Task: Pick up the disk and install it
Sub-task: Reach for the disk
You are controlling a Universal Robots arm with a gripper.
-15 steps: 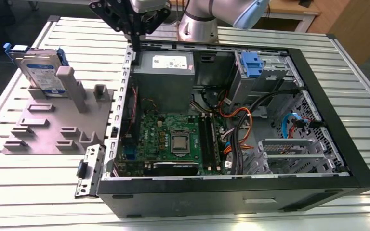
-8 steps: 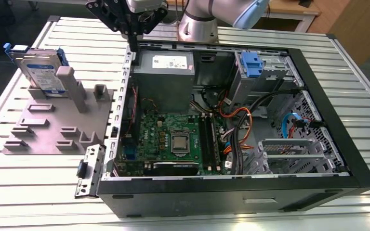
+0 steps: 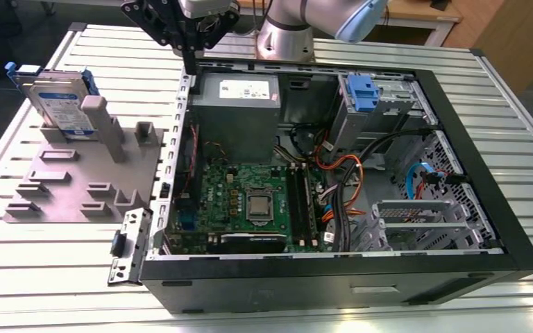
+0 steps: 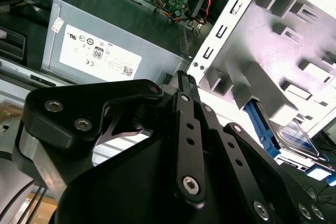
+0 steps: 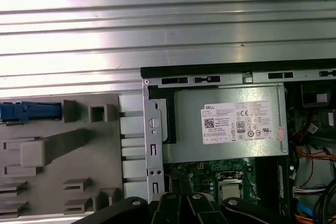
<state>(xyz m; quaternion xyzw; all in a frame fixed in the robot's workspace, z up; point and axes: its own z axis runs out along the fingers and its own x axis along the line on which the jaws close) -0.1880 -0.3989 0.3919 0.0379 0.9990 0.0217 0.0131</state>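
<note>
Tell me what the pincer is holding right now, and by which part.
Nothing. The pincer is empty; the disk stands on edge in the grey fixture, well apart from it.

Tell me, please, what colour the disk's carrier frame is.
Bright blue; the disk shows best in the exterior view.

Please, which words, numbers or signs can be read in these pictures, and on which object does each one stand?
White sticker on the grey metal box: "DELL", "80" and the CE mark; fine print too small to read.
White-and-blue label on the silver disk with the blue plastic frame: too small to read.
Green circuit board: markings too small to read.
</note>
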